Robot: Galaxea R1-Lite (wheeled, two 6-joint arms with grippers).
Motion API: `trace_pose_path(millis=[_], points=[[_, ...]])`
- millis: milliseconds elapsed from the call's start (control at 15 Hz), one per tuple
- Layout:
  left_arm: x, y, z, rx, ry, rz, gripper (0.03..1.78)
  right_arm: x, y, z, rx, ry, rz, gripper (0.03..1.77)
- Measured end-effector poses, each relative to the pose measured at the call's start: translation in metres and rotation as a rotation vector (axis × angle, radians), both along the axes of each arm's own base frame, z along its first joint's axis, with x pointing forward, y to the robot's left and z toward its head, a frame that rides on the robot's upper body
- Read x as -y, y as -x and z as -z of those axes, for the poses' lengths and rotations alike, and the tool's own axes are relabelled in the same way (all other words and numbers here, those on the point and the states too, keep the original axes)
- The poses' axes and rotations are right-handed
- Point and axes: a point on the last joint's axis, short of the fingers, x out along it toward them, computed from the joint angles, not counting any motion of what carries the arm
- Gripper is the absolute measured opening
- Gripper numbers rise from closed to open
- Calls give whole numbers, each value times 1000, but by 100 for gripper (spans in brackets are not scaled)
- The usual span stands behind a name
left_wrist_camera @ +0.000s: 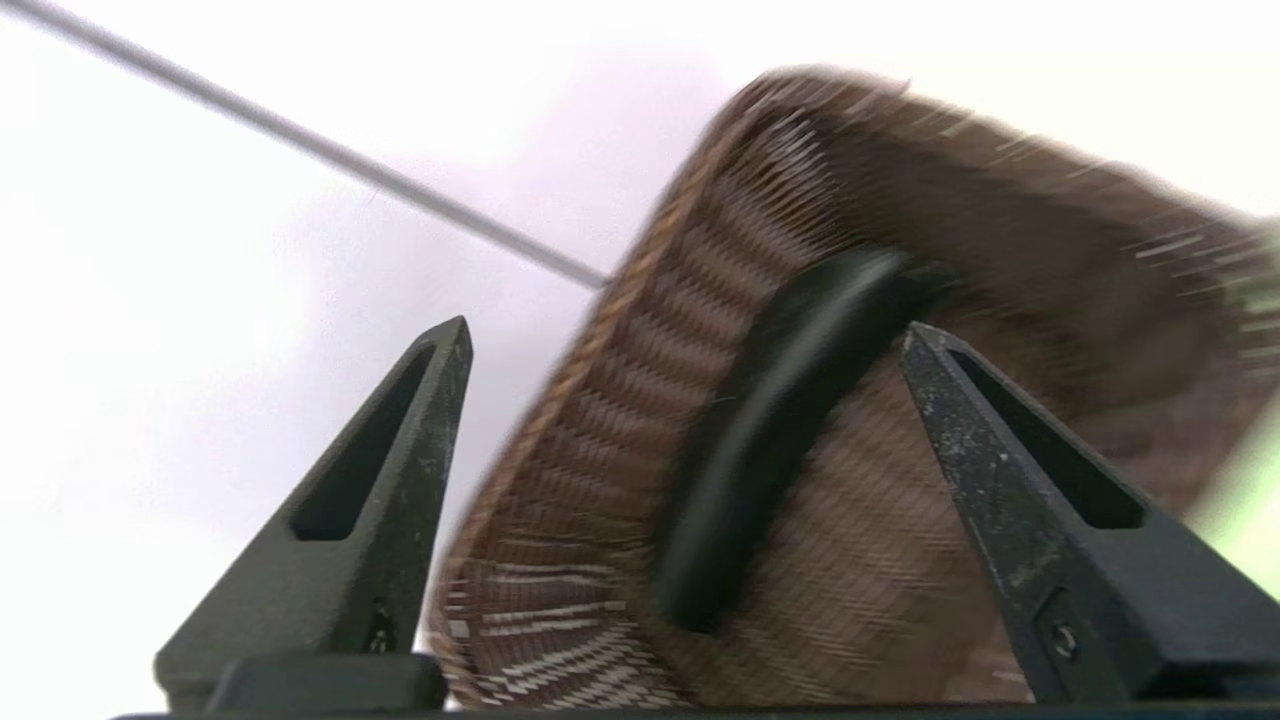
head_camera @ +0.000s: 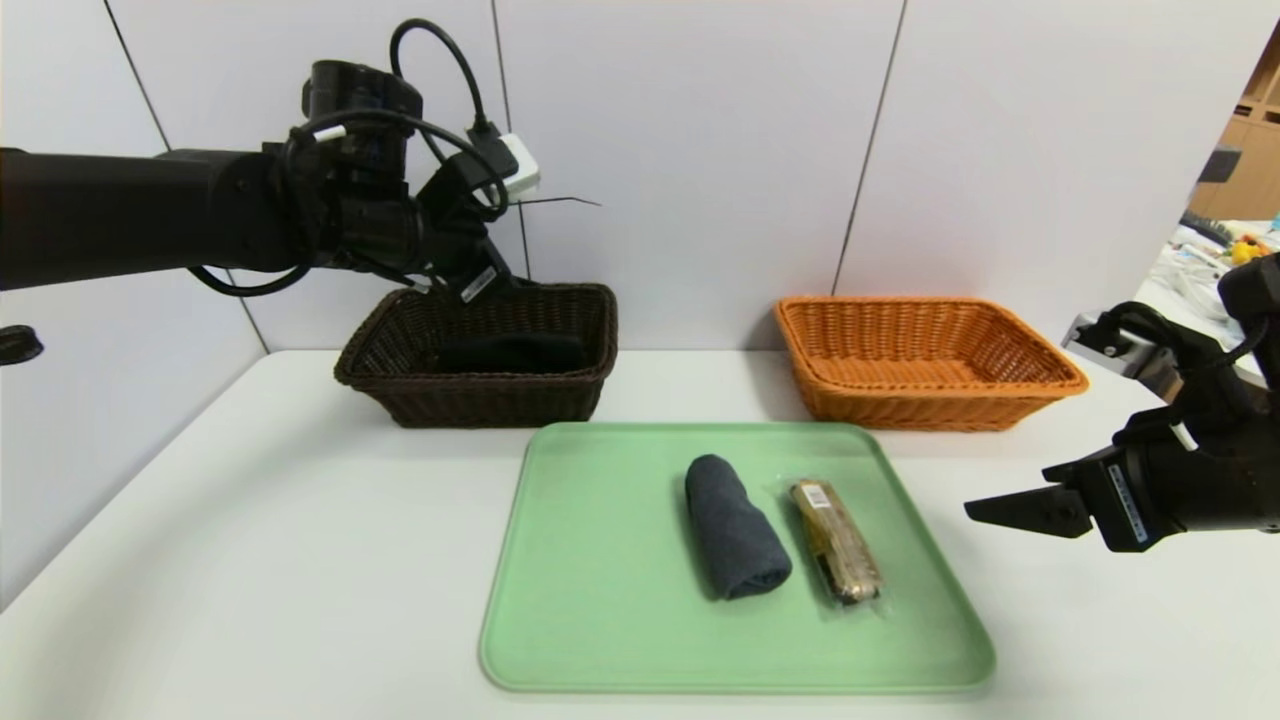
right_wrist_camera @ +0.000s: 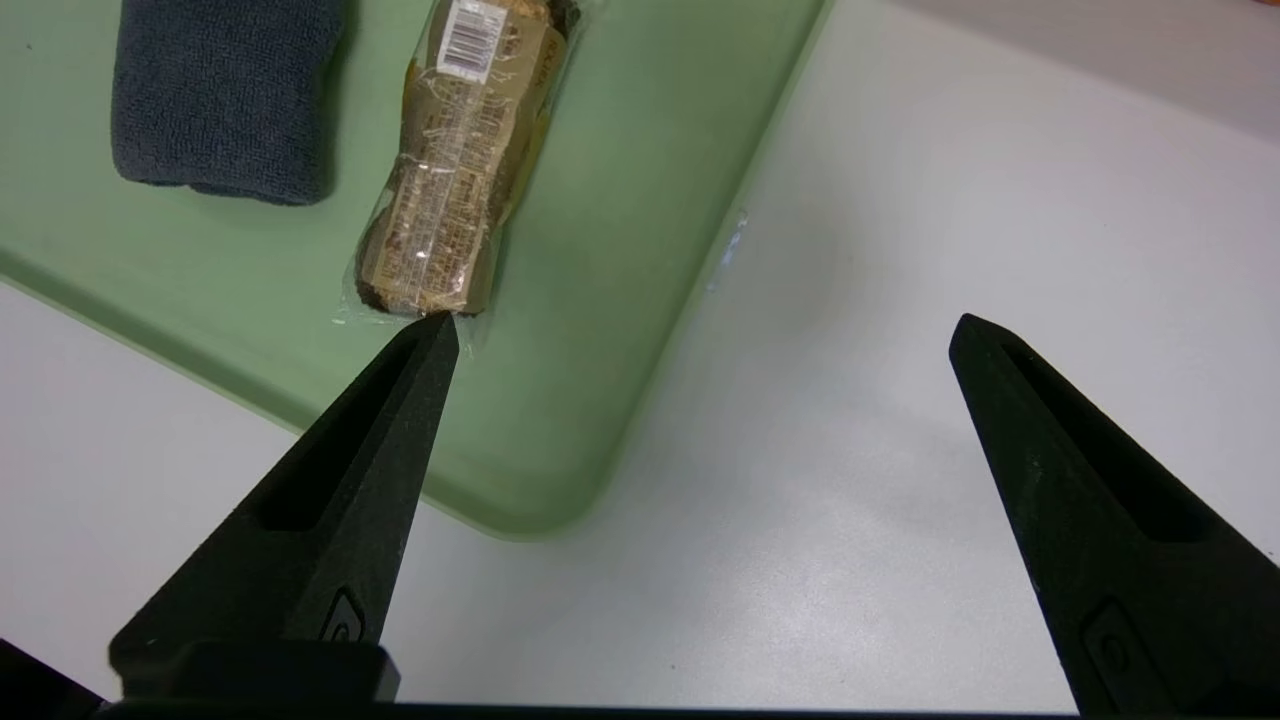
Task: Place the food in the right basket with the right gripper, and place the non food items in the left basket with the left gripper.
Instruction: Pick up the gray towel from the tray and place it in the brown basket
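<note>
While both end effectors, left (left_wrist_camera: pixel 686 325) at upper left and right (right_wrist_camera: pixel 703 320) at right, hold their fingers apart, the wrapped food (head_camera: pixel 836 540), golden-brown and barcoded, lies right of centre.

A white surface (head_camera: pixel 250 520) was backed by pale panels (head_camera: pixel 690 150) divided by thin dark seams. Wooden shelving (head_camera: pixel 1250 165) was seen beyond the panels at the far right, above a cluttered white area (head_camera: pixel 1165 285). Soft shadows were cast across the surface.
</note>
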Motion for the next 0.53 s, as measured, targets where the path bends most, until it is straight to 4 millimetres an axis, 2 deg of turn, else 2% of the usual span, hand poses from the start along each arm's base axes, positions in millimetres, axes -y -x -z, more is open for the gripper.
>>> trace_pose_path(millis=[333,533], points=[[47,58,-15,-199,164,36,162,2,3,1,-1,-19,32,170],[77,84,-4,-332,248,-62,164,3,3,3,6,-20,35,170]])
